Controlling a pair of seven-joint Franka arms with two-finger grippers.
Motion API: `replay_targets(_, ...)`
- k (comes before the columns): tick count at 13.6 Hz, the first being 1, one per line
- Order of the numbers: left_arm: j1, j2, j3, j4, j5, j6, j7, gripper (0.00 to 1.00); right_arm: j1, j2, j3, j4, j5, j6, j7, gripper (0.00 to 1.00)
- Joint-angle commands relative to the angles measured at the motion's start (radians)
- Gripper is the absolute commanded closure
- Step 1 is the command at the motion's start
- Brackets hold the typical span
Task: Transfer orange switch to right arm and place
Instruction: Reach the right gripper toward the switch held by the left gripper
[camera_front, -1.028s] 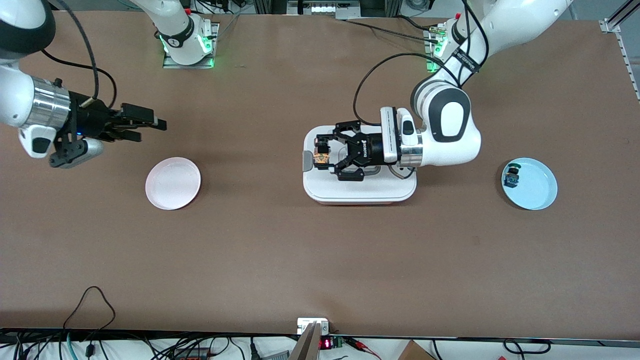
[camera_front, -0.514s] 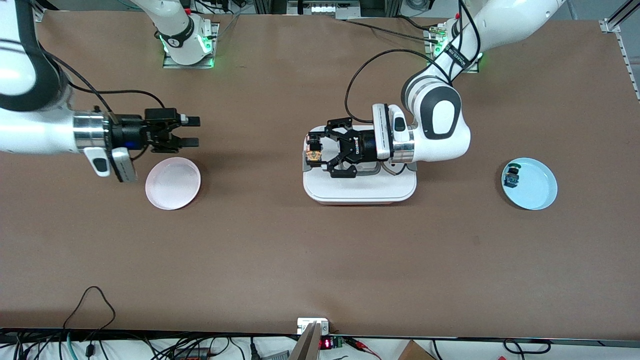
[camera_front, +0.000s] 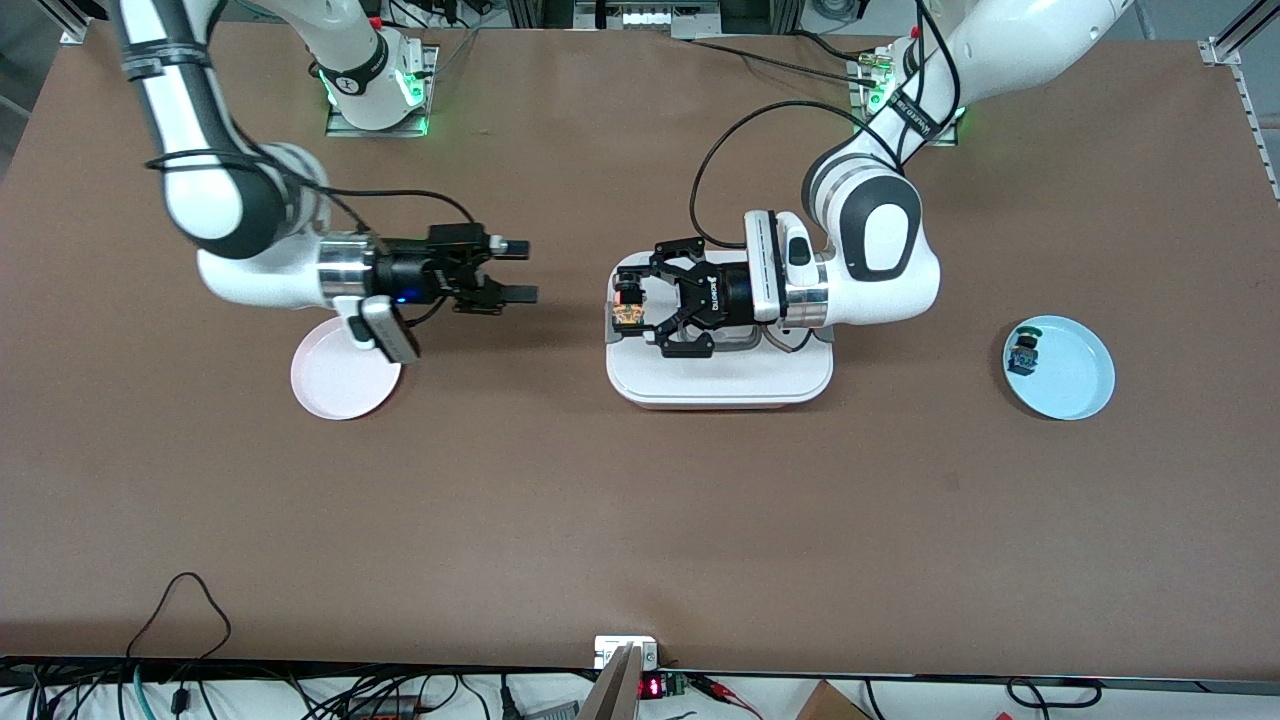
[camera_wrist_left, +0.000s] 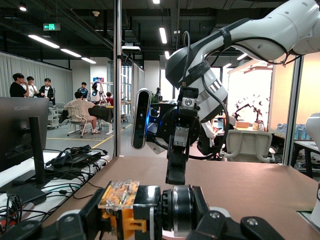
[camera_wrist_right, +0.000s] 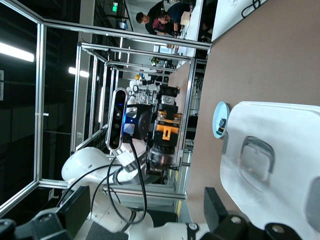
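The orange switch (camera_front: 628, 304), black with an orange section, is held in the air by my left gripper (camera_front: 637, 310), which is shut on it over the white tray's (camera_front: 720, 378) edge toward the right arm's end. It shows at the bottom of the left wrist view (camera_wrist_left: 145, 210), gripped at both ends by the left gripper (camera_wrist_left: 150, 217). My right gripper (camera_front: 522, 270) is open and empty, level with the switch, pointing at it across a short gap over bare table. The right wrist view shows the switch (camera_wrist_right: 165, 132) straight ahead between my right gripper's (camera_wrist_right: 145, 210) spread fingers (camera_wrist_right: 75, 210).
A pink plate (camera_front: 335, 385) lies under the right arm's wrist. A light blue plate (camera_front: 1075, 375) at the left arm's end holds a blue-green switch (camera_front: 1022, 350). The tray (camera_wrist_right: 280, 150) and blue plate (camera_wrist_right: 220, 120) also show in the right wrist view.
My right arm has swung from the right arm's end toward the middle, bringing its open gripper close to the switch. My left gripper shifted slightly toward it at first, then stayed still.
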Motion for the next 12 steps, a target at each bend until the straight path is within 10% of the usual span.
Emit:
replay_targets(1, 0.001, 0.001, -0.007, 0.002, -0.037, 0.006, 0.038, 0.90, 0.065, -0.017, -0.008, -0.013, 0.080, 0.079, -0.036, 0.00)
replay_targets(12, 0.003, 0.001, -0.007, 0.002, -0.037, 0.006, 0.038, 0.90, 0.160, 0.069, -0.008, 0.049, 0.263, 0.164, -0.114, 0.16)
